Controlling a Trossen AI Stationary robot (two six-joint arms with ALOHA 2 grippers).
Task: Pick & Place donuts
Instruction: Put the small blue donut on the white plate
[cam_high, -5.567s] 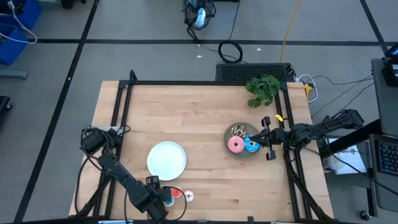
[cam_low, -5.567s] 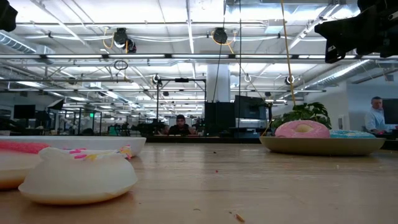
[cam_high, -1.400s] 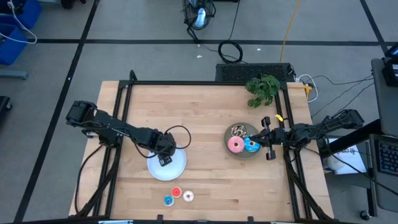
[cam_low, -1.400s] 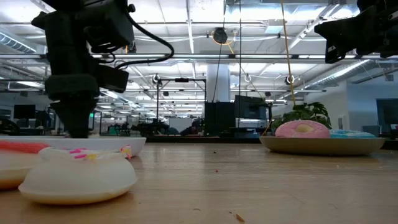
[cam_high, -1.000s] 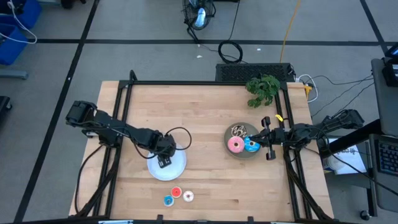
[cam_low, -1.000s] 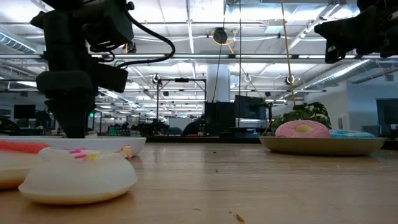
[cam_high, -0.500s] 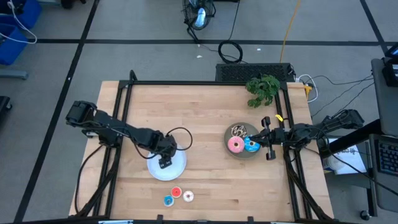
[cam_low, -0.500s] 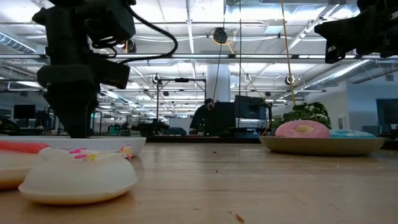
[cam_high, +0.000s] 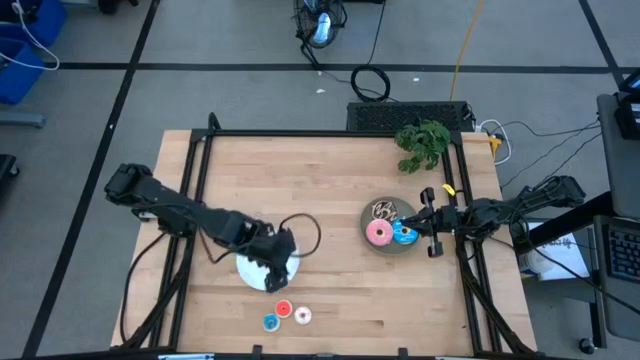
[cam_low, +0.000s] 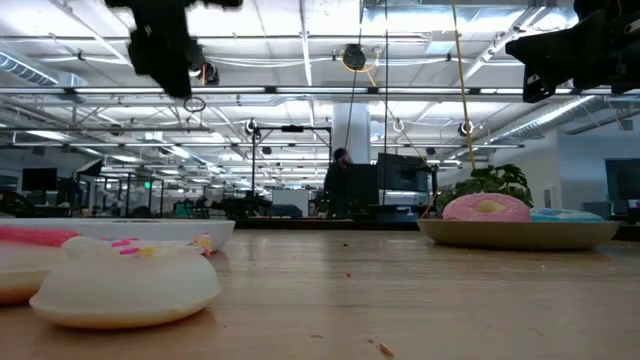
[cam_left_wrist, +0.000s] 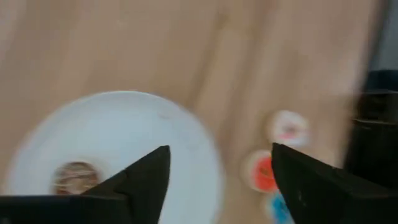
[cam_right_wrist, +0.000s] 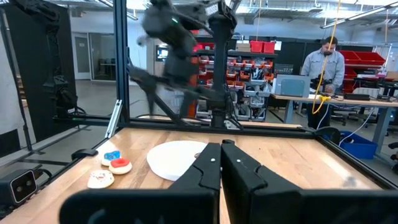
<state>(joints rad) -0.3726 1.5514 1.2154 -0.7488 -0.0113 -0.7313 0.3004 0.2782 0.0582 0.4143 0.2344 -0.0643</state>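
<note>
My left gripper (cam_high: 279, 264) hangs open above the white plate (cam_high: 247, 269), touching nothing. In the left wrist view its left finger overlaps that plate (cam_left_wrist: 130, 134), on which a small brown mini donut (cam_left_wrist: 76, 176) lies flat. Three more mini donuts lie on the table near the near edge: blue (cam_high: 270, 321), red (cam_high: 283, 311), whitish (cam_high: 303, 316). The grey plate (cam_high: 391, 248) carries the chocolate-sprinkled (cam_high: 384, 210), pink (cam_high: 378, 234) and blue (cam_high: 404, 235) donuts. My right gripper (cam_right_wrist: 219, 163) is shut and waits at that plate's right rim (cam_high: 430, 222).
A green plant (cam_high: 423, 143) stands at the far right corner. Black frame rails run along the table's edges (cam_high: 195, 180). Bare wood lies between the two plates. The whitish mini donut (cam_low: 125, 282) fills the low view's near left. A person stands in the room beyond the table (cam_right_wrist: 323, 59).
My left gripper has risen from just above the white plate, leaving the low view's middle for its top, and shifted a little toward the table's near right. The brown mini donut stays on the plate. My right arm has kept still.
</note>
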